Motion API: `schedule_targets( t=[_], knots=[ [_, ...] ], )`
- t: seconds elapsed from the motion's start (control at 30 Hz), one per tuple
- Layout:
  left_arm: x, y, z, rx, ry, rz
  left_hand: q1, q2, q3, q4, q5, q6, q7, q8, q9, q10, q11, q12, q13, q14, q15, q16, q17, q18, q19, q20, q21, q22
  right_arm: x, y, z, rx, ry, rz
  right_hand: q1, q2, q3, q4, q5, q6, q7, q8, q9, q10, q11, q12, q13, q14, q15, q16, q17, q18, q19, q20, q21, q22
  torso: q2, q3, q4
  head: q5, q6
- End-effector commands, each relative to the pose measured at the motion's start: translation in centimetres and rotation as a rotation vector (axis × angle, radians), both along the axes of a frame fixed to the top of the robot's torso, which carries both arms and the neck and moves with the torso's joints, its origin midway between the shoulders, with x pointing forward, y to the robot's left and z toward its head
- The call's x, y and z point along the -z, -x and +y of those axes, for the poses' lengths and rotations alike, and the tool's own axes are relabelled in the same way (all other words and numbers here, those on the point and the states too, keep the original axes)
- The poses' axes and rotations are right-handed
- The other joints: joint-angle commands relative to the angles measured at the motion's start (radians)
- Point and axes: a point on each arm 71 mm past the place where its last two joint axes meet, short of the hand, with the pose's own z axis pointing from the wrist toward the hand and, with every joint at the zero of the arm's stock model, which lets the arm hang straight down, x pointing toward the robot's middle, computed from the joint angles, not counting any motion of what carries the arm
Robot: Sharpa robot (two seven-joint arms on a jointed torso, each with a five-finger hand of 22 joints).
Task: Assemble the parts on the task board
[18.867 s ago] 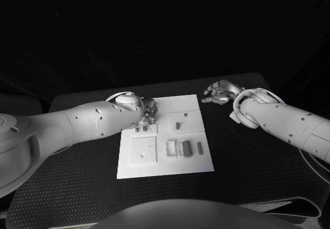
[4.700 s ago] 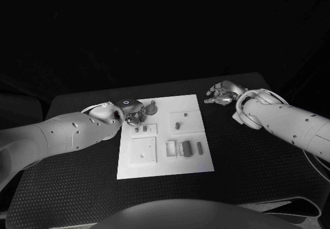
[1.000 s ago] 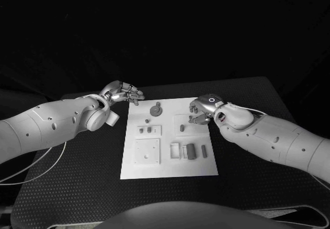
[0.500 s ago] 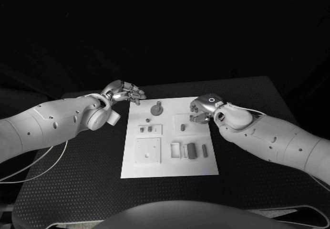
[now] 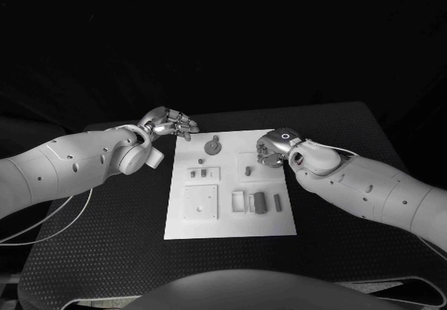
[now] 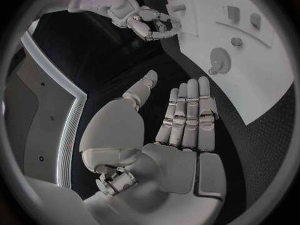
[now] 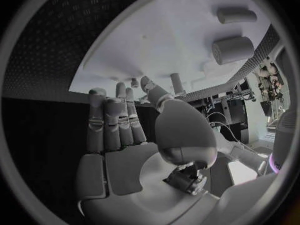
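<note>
Task board without legible writing, left robot hand and right robot hand spread, holding nothing

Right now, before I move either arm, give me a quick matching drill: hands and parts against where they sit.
Things:
1. left hand
2. right hand
3. round disc part
4. tall block part

Places:
A. on the board's near half
B. over the board's right edge
C. off the board, past its far left corner
D. on the board's far half

Pairs: 1-C, 2-B, 3-D, 4-A
</note>
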Motion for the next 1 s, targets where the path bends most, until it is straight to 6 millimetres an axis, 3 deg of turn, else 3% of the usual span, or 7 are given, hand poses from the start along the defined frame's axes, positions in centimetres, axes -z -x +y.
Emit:
schedule_targets(
  t=[0.03,0.47,1.0],
  knots=[
    [-0.15,0.0,-0.22,0.011,0.013,0.005,0.007,0.006,-0.007,0.001,-0.004,-0.007,0.001,0.001,-0.002,-0.005,0.001,0.002,-0.001,0.007,0.0,-0.004,0.002,0.003,0.009,-0.001,-0.007,-0.002,0.23,0.03,0.06,-0.007,0.01,0.021,0.008,0.005,0.012,0.001,-0.002,0.004,0.003,-0.004,-0.002,0.083,0.0,-0.005,0.001,0.003,-0.004,-0.005,0.002,0.064,0.001,0.001,0.004,0.015,0.0,-0.0004,-0.0008,0.001,-0.001],
    [-0.27,0.0,-0.31,0.012,0.013,0.004,0.014,0.007,-0.007,0.001,-0.004,-0.009,0.002,0.001,-0.002,-0.005,0.001,0.002,-0.003,0.009,0.0,-0.007,0.004,0.003,0.011,-0.001,-0.009,-0.004,0.45,0.03,0.54,-0.011,0.004,0.041,0.027,0.013,0.064,0.016,-0.002,0.008,0.003,-0.006,-0.003,0.091,0.001,-0.016,0.003,0.005,-0.004,-0.008,0.006,0.064,0.002,0.005,0.008,0.017,0.0,-0.0002,0.0011,0.003,-0.002],
    [-0.43,0.02,-0.43,0.016,0.014,0.007,0.017,0.006,-0.008,0.001,-0.004,-0.011,0.002,0.001,-0.002,-0.006,0.002,0.002,-0.005,0.009,0.0,-0.01,0.006,0.003,0.012,-0.001,-0.011,-0.007,0.65,-0.06,0.49,-0.006,0.01,0.058,0.043,0.012,0.11,0.024,-0.002,0.009,0.003,-0.008,-0.003,0.096,0.001,-0.025,0.006,0.004,-0.004,-0.01,0.009,0.064,0.001,0.006,0.012,0.017,0.0,-0.0004,-0.0016,0.008,-0.002]
  ],
)
